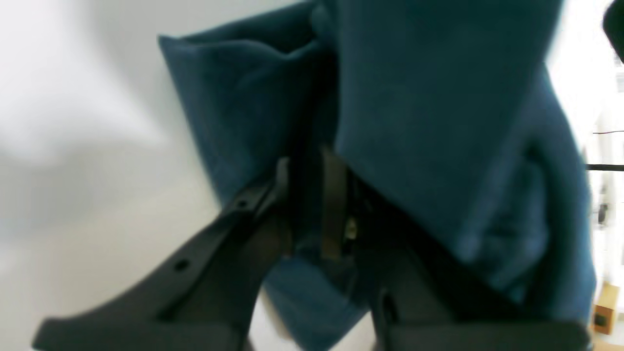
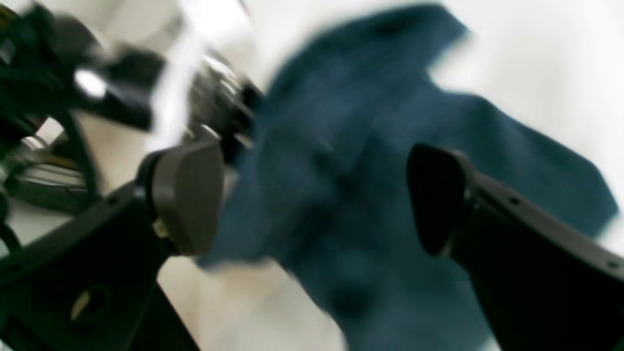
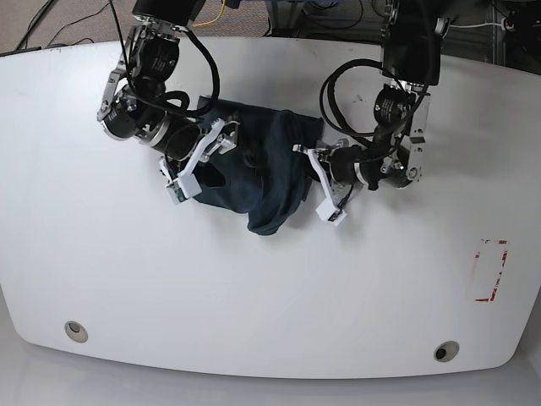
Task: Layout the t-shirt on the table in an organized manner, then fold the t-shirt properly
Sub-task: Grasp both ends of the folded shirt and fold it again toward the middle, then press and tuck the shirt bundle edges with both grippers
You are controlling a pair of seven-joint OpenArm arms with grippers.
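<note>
The dark navy t-shirt (image 3: 254,182) lies bunched in a heap on the white table (image 3: 254,296), between my two grippers. My left gripper (image 3: 319,182) is at the heap's right edge. In the left wrist view its fingers (image 1: 334,204) stand close together with a fold of the t-shirt (image 1: 429,122) pinched between them and draped over the right one. My right gripper (image 3: 203,161) is at the heap's left side. The right wrist view is blurred, but there the right gripper (image 2: 317,200) is open wide, with the t-shirt (image 2: 341,170) beyond its fingers.
A red tape rectangle (image 3: 490,271) marks the table near its right edge. Two grey grommet holes (image 3: 76,330) (image 3: 445,350) sit near the front edge. Cables run behind the table's far edge. The other arm (image 2: 97,83) shows blurred in the right wrist view.
</note>
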